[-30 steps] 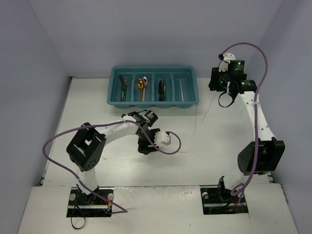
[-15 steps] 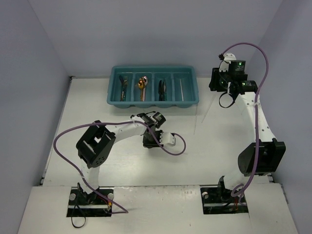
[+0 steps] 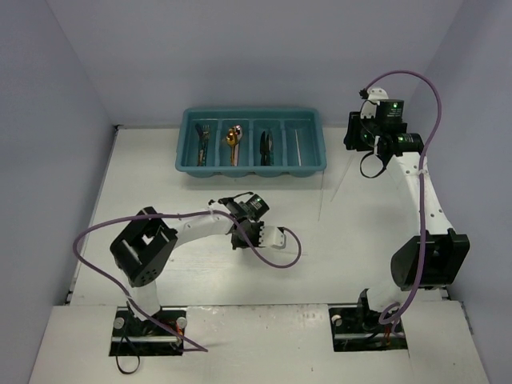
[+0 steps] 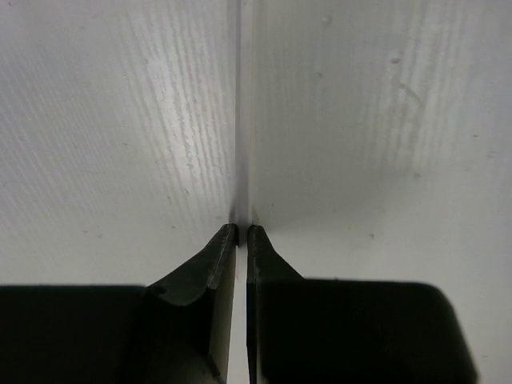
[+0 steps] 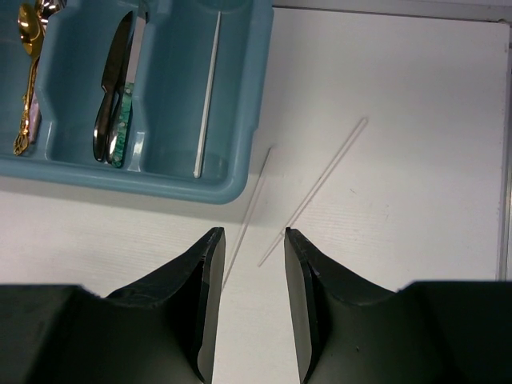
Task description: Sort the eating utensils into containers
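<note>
Utensils: forks [image 3: 203,136], gold spoon [image 3: 232,138], dark knives [image 3: 266,144] and one pale stick [image 3: 298,147] already lie in the tray [image 3: 251,169], one kind per compartment; two more pale sticks [image 5: 313,192] lie loose on the table [image 3: 160,168], just right of the tray's right end.
Loose sticks: in the right wrist view they lie apart, both slanting; the left one [image 5: 248,214] runs near the tray's corner, the other further right.
Stick compartment: rightmost, holding a single stick [image 5: 207,93] lying lengthwise.
Right fingers [image 5: 250,302]: released, parted, held high above the near ends of both loose sticks and gripping nothing.
Left fingers [image 4: 242,238]: almost clenched, tips low at the table, a thin pale line running straight away from the narrow gap; whether that is a stick pinched between them or a seam in the table I cannot tell.
Left arm: bent low at mid-table, well apart from the tray.
Step in hand: judged from the layout, the last sticks are being collected; everything else seems sorted.
Next move, right: likely descend over one stick only, with the fingers set across it, so the neighbour is not dragged.
Next move, left: if a stick is held, carry it to the rightmost compartment.
</note>
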